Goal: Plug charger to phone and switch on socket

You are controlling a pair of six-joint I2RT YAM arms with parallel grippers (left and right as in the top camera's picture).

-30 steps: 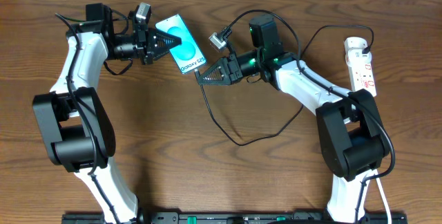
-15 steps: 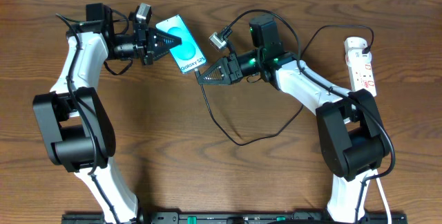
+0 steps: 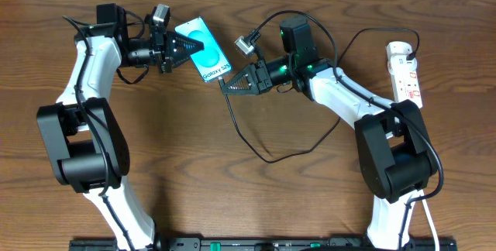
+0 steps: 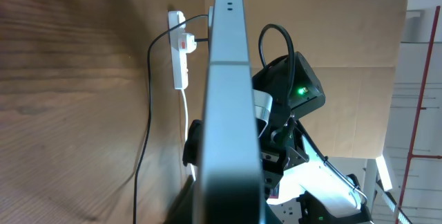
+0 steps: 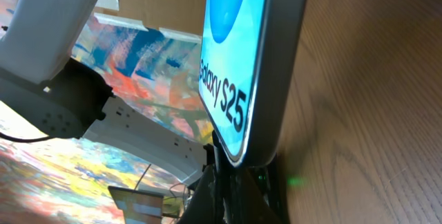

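Nothing has moved. Left claw stays clamped on phone; right claw pinches charger tip, phone just ahead. Probably mid-insertion; socket switch pending.

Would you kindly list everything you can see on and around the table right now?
slim smartphone with light blue screen: one, blue with dark frame, far left-centre.
thin black charger cable: one, black, looping across the centre.
white power strip with red markings: one, white, far right.
wooden table: one, brown, beneath everything.
left gripper: one, black, shut on the smartphone.
right gripper: one, black, shut, apparently on the cable's tip, beside the smartphone's lower end.
left arm, right arm: two, white and black.
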